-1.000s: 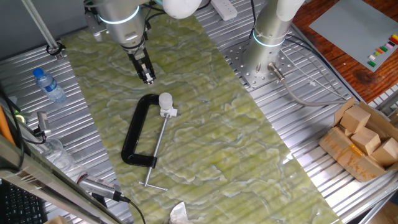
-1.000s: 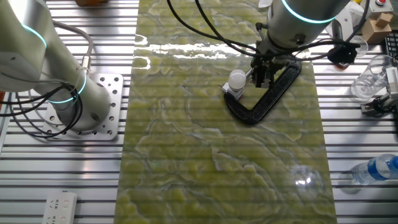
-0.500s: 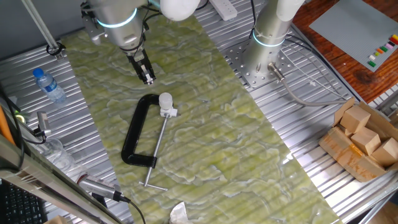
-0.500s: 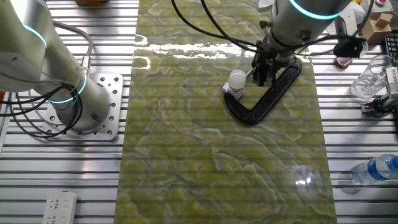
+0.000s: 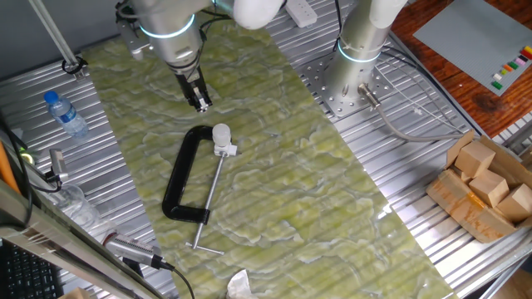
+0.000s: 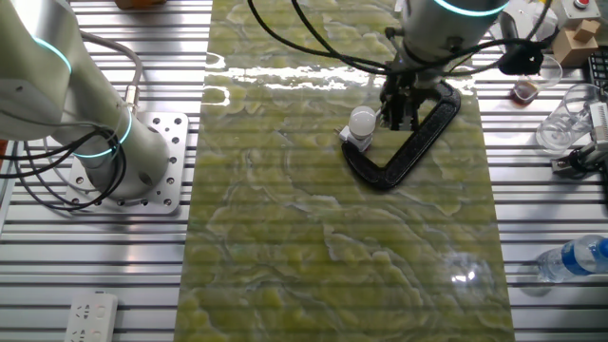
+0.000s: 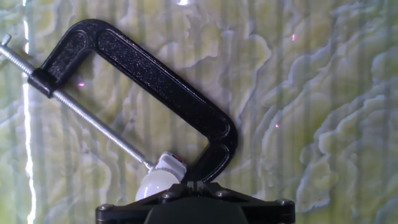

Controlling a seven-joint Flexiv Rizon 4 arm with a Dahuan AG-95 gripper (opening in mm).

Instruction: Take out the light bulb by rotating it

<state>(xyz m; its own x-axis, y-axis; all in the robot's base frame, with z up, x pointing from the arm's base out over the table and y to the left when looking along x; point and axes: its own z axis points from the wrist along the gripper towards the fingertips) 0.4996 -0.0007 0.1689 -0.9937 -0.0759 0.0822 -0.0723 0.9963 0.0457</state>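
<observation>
The light bulb [image 5: 221, 133] is small, white and round, and sits in a white square socket [image 5: 225, 150] held by a black C-clamp [image 5: 179, 177] lying flat on the green mat. My gripper [image 5: 200, 102] hangs above the mat, up and left of the bulb, apart from it, with its fingers together and nothing between them. In the other fixed view the gripper [image 6: 397, 112] is just right of the bulb [image 6: 362, 121], over the clamp [image 6: 410, 142]. The hand view shows the bulb [image 7: 154, 186] partly hidden behind the gripper [image 7: 193, 185], and the clamp [image 7: 149, 76] above it.
The clamp's long screw rod [image 5: 209, 199] runs toward the mat's near edge. A clear bottle with a blue cap [image 5: 65, 114] stands on the metal table at the left. A second arm's base [image 5: 359, 50] stands at the right, with wooden blocks [image 5: 486, 183] beyond it.
The gripper and wrist have shifted slightly to the right in one fixed view. The bulb, socket and clamp have not moved.
</observation>
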